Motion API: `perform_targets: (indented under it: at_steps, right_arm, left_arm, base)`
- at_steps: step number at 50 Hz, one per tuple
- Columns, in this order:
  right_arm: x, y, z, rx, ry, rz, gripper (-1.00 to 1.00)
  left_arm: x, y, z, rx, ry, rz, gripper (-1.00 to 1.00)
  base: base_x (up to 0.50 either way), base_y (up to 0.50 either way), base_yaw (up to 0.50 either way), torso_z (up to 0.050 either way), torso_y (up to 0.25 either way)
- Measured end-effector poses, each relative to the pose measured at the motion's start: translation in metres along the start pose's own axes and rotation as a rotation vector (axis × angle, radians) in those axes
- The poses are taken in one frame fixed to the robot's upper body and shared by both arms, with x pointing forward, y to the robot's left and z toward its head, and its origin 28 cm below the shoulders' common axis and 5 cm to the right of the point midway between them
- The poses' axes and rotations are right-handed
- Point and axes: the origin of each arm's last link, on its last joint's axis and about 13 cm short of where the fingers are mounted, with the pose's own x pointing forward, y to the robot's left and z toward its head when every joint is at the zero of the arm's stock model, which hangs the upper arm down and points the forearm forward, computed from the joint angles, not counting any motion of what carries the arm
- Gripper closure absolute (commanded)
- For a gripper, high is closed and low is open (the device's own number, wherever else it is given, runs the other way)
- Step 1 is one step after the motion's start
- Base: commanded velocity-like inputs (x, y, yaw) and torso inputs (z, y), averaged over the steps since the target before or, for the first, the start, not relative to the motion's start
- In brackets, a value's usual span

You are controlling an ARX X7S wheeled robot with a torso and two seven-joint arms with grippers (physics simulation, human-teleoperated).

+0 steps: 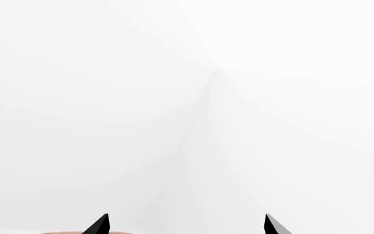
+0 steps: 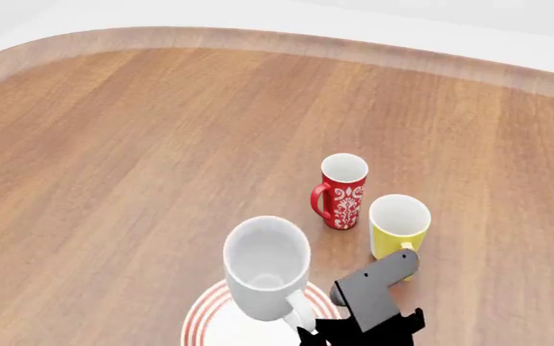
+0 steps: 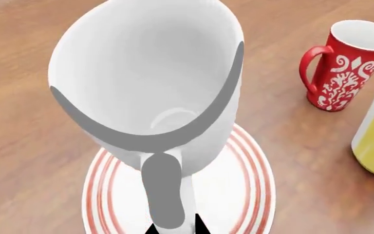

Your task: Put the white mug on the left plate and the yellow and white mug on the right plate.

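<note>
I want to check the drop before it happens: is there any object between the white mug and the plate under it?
Nothing visible does. The white mug hangs over the plate, held by its handle in the right gripper. The red mug and the yellow mug stand on the table beside the plate, not on it.

Beneath me runs the counter [image 2: 142, 166], a broad wooden top of warm brown planks with the grain running lengthwise away from me; its far edge is rounded, sweeping in a curve at the far left corner, and a paler bevelled band follows that edge; beyond it everything is plain white, floor or wall I cannot tell; my left wrist view looks out on the same blank white [image 1: 187, 97], with only a faint grey seam running through it where two surfaces seem to meet; the light is soft and even, throwing only faint shadows on the wood.
</note>
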Motion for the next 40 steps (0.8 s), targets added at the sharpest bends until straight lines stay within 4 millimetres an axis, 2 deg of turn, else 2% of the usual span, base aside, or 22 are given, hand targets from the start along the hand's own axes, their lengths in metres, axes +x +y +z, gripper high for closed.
perform_targets:
  at_steps: [40]
  right_arm:
    - [0.019,0.002,-0.011,-0.003,0.146,0.022,1.00]
  left_arm:
    - [-0.002,-0.002,0.004,-0.010,-0.010,-0.013,-1.00]
  base:
    - [0.00,0.00,0.00,0.000,0.000]
